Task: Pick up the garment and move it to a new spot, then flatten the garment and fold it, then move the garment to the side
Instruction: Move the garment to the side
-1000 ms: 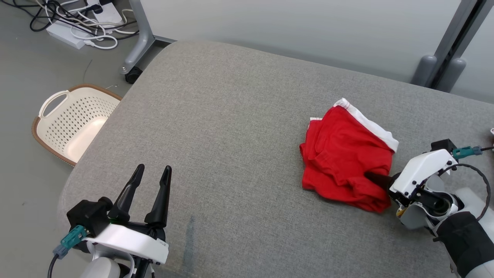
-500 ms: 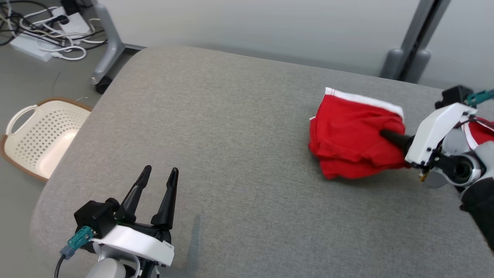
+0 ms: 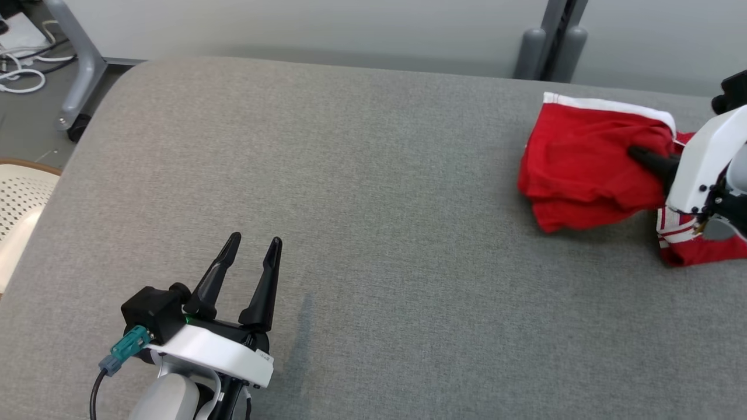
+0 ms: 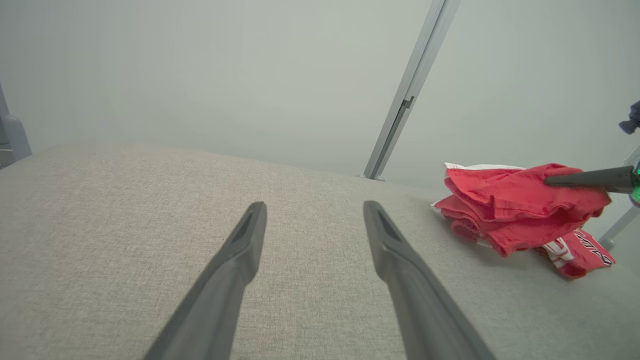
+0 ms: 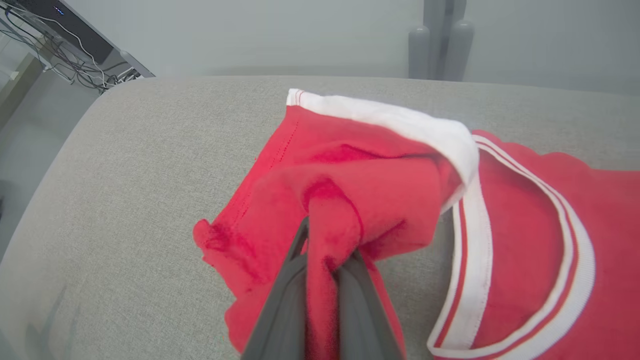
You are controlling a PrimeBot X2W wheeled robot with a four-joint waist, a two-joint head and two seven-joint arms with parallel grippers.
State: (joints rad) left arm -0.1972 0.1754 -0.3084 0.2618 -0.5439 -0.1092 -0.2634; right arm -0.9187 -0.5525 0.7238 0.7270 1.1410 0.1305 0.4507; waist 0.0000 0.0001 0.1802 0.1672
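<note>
The garment (image 3: 578, 169) is red with a white waistband and hangs bunched at the far right of the grey cushioned surface (image 3: 350, 175). My right gripper (image 3: 637, 155) is shut on a fold of it. In the right wrist view the red cloth (image 5: 350, 190) is pinched between the two dark fingers of that gripper (image 5: 327, 250). From the left wrist, the garment (image 4: 505, 210) hangs from the right gripper's finger (image 4: 585, 178), its lower folds near the cushion. My left gripper (image 3: 255, 242) is open at the near left, holding nothing (image 4: 315, 207).
A second red garment with striped white trim (image 3: 700, 248) lies beside and under the held one (image 5: 530, 240). A cream perforated basket (image 3: 17, 198) stands on the floor at the left. A wheeled metal leg (image 3: 76, 70) and grey posts (image 3: 548, 52) stand beyond the cushion.
The head camera has turned right. My right gripper has lifted the garment's pinched fold and carried it toward the back right, beside the second red garment. The left gripper has moved but stayed open.
</note>
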